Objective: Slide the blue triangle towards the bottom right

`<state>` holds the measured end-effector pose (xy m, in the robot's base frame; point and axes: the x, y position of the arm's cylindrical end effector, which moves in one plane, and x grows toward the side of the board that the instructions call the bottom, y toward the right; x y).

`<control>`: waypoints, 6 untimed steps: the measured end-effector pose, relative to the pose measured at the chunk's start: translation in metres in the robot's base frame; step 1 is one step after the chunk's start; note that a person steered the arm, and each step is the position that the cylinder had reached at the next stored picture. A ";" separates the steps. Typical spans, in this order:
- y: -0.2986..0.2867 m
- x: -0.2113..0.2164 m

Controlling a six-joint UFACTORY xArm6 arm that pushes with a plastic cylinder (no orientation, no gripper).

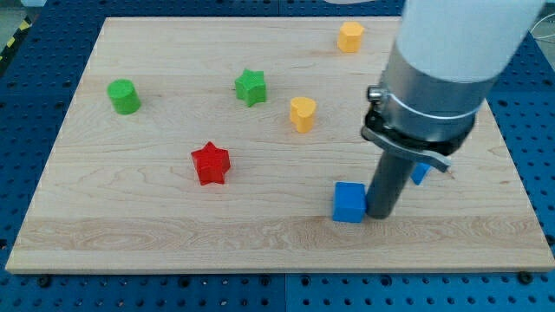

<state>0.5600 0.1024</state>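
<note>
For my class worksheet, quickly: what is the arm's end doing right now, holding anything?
My tip: a bare rod, no jaws, holding nothing; it stands just right of the blue cube, with another blue block mostly hidden behind it.

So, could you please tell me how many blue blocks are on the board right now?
2. A blue cube sits just left of my tip; another blue block, mostly hidden behind the rod, shows at its right. Others may be hidden.
</note>
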 end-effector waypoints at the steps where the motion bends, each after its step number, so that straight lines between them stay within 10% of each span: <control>1: -0.023 -0.003; 6: 0.046 -0.075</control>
